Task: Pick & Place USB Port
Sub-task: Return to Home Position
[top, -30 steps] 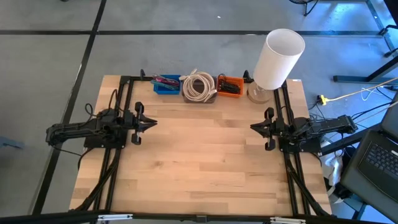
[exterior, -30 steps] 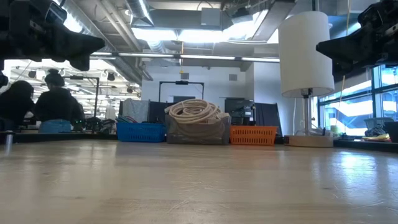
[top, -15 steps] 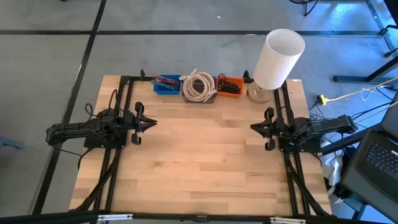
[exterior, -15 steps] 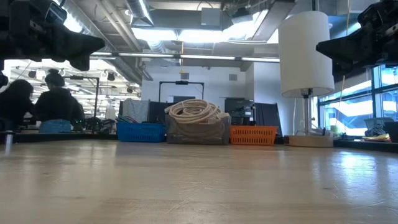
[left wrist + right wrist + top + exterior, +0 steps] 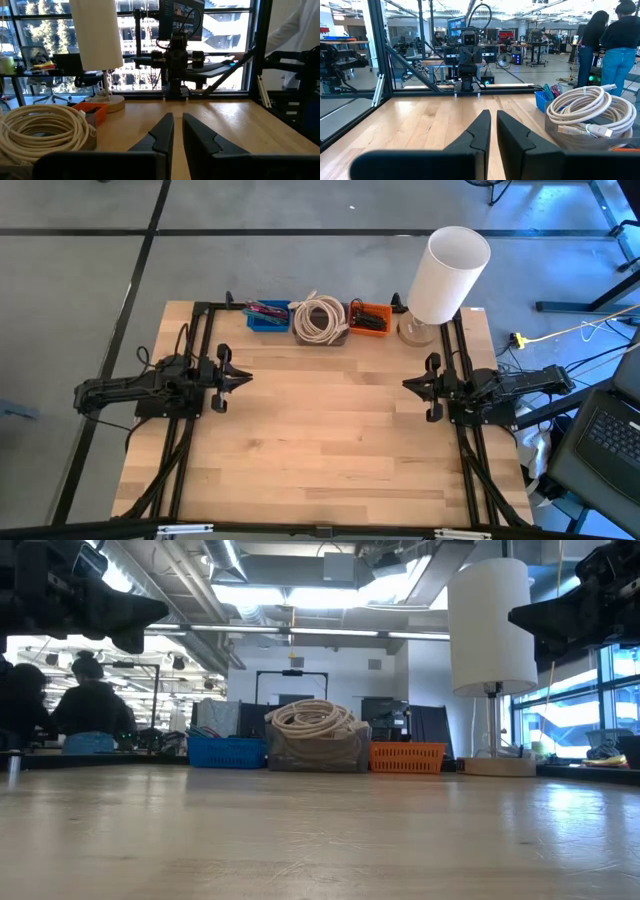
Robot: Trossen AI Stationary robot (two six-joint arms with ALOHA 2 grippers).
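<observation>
A coil of cream cable [image 5: 319, 318] lies in a clear bin at the table's far edge, between a blue bin [image 5: 267, 315] and an orange bin [image 5: 369, 318]; the coil also shows in the low view [image 5: 315, 720] and both wrist views [image 5: 37, 131] [image 5: 587, 110]. No single USB port can be made out. My left gripper [image 5: 246, 379] hovers above the left part of the table, pointing right, shut and empty [image 5: 178, 124]. My right gripper [image 5: 407, 385] hovers over the right part, pointing left, shut and empty [image 5: 493, 121].
A white lamp [image 5: 443, 277] on a round wooden base stands at the far right corner, next to the orange bin. Black frame rails run along the table's left and right sides. The bare wooden tabletop [image 5: 325, 430] stretches between the two arms. People stand in the room beyond.
</observation>
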